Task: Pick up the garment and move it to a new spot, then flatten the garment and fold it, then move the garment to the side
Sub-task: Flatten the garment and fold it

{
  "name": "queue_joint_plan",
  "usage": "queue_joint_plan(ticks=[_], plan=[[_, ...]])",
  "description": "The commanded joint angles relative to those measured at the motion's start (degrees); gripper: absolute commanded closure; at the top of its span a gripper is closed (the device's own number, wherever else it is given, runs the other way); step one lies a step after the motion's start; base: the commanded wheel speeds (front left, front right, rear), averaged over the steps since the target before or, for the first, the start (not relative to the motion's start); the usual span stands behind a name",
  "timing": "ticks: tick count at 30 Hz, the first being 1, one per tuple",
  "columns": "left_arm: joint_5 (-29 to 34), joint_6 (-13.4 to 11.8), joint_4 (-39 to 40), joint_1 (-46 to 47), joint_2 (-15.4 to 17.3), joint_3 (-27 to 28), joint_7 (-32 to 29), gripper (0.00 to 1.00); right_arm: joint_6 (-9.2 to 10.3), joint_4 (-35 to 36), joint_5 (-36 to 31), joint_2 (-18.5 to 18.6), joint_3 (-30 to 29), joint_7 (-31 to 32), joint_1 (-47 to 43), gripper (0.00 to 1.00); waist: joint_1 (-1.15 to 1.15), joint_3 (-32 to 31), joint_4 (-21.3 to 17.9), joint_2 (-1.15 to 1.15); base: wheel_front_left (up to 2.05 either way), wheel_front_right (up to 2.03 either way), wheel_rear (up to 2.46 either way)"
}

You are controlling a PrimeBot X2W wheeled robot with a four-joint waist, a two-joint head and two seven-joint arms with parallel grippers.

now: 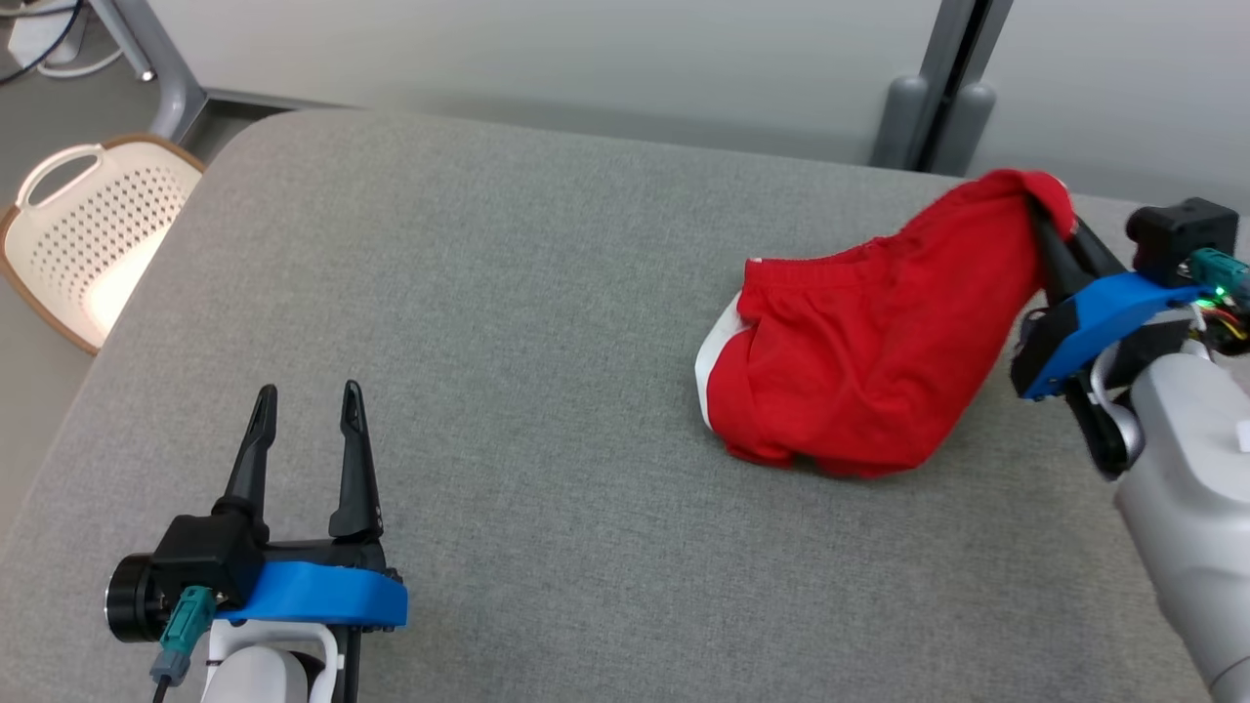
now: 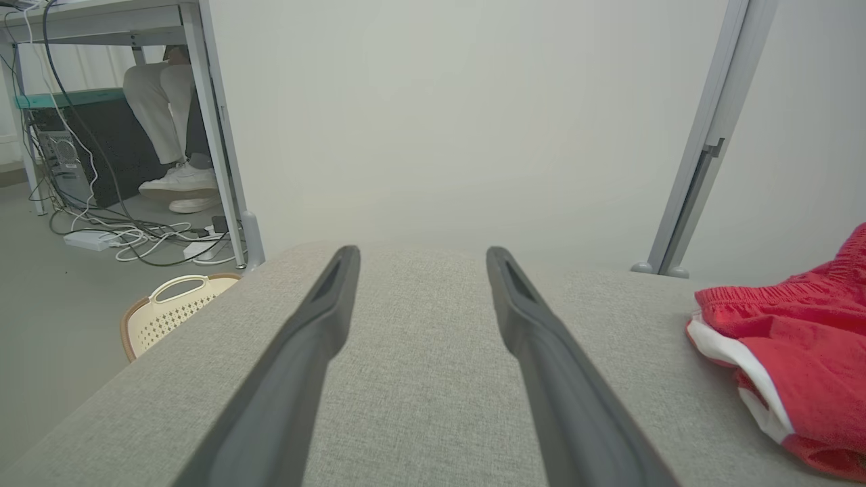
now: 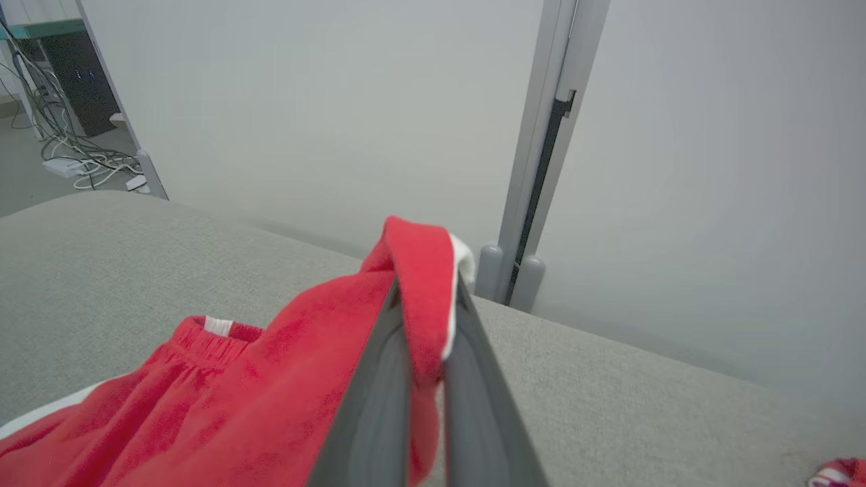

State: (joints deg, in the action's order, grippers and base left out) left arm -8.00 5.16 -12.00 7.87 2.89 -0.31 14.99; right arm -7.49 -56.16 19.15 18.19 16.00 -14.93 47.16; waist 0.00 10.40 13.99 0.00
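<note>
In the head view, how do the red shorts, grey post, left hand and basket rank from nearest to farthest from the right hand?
1. red shorts: pinched in the right hand.
2. grey post: just behind it.
3. left hand: low left, open.
4. basket: far left, on floor.

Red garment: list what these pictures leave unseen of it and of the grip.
- Head view: fingertips of the right gripper, wrapped in a fold of the red garment; grip depth unclear.
- Head view: the garment's underside, hidden by its own bunched cloth.
- Left wrist view: its right part, cut off by the right edge.
- Right wrist view: a red scrap clipped by the bottom corner; unidentifiable.
</note>
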Motion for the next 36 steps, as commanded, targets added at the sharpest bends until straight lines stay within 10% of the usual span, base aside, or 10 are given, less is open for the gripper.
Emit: queue_joint_plan(ticks=[1,11,24,26,27,36], plan=[[0.11,0.1,0.13,-0.6,0.01,0.24,0.27,0.0,-0.01,4.66,-0.26,-0.63,1.0,-0.28,-2.05,1.0,0.0,-1.92,-1.08,0.0,0.0,0.0,0.0],[-0.08,-0.03,0.56,-2.89,0.01,0.4,0.27,0.0,-0.01,21.88,-0.3,-8.3,16.74,-0.27,-13.12,1.0,0.0,-5.72,-0.6,0.0,0.0,0.0,0.0],[-1.6,-0.64,0.62,-3.7,0.0,-0.64,0.27,0.0,-0.01,19.37,2.26,-14.34,35.09,-0.21,-24.2,1.0,0.0,-5.47,2.52,0.0,0.0,0.0,0.0],[-1.84,-0.78,0.54,-3.68,0.0,-0.62,0.27,0.0,-0.01,18.5,1.87,-14.62,36.58,-0.26,-24.95,0.22,0.0,-5.43,2.44,0.0,0.0,0.0,0.0],[-1.93,-0.95,0.51,-3.74,0.0,-0.57,0.27,0.0,-0.01,18.3,1.93,-14.8,37.05,-0.27,-25.31,0.0,0.0,-5.48,2.26,0.0,0.0,0.0,0.0],[-1.45,-1.19,0.3,-4.42,0.0,-0.05,0.27,0.0,-0.01,24.85,0.77,-13.3,31.79,-0.28,-26.03,0.0,0.0,-6.81,0.04,0.0,0.0,0.0,0.0]])
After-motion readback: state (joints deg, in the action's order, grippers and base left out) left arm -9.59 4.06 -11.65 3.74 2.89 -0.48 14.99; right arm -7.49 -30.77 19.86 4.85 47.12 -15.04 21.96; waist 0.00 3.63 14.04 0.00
